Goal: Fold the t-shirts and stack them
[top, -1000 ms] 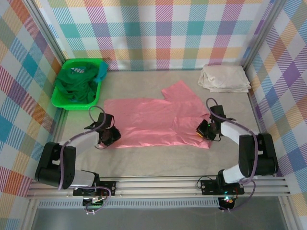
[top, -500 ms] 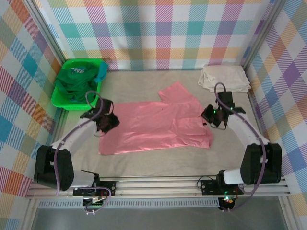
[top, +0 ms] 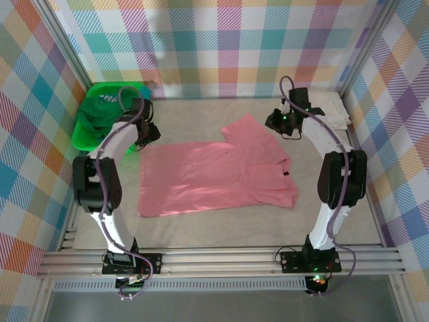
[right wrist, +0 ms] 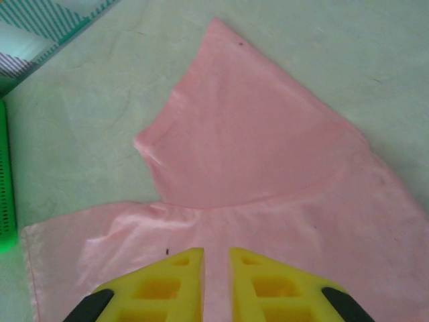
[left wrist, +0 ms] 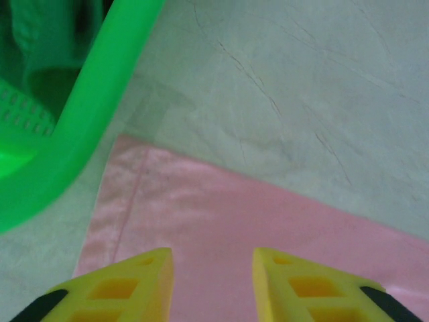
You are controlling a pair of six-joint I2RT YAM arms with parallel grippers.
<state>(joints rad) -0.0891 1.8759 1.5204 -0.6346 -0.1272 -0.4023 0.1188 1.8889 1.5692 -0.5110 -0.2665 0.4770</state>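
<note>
We see the salmon-pink t-shirt point(top: 214, 178) spread flat on the bench point(top: 201, 221), between the two pincers and reaching back from them toward the arm bases. The left pincer point(top: 145, 132) hangs over the shirt's far left corner. In its wrist view the yellow fingers point(left wrist: 144, 282) stand well apart with nothing between them, the pink cloth point(left wrist: 268, 228) lies directly beneath them, and bare bench point(left wrist: 301, 80) lies ahead. The bright green bin point(top: 84, 137) sits just to this pincer's left, its rim point(left wrist: 114, 87) close beside the shirt's corner, with dark green shirts point(top: 100, 114) heaped inside.

The right pincer point(top: 276, 121) hovers just beside the shirt's far sleeve. In the right wrist view its fingers point(right wrist: 184, 272) are separated by only a narrow gap and clamp nothing. The sleeve point(right wrist: 268, 154) fans out ahead of and below them, lying smooth on the bench point(right wrist: 80, 121). A folded cream-white t-shirt point(top: 335, 107) rests just to this pincer's right, partly hidden behind the arm, well apart from the pink one.
</note>
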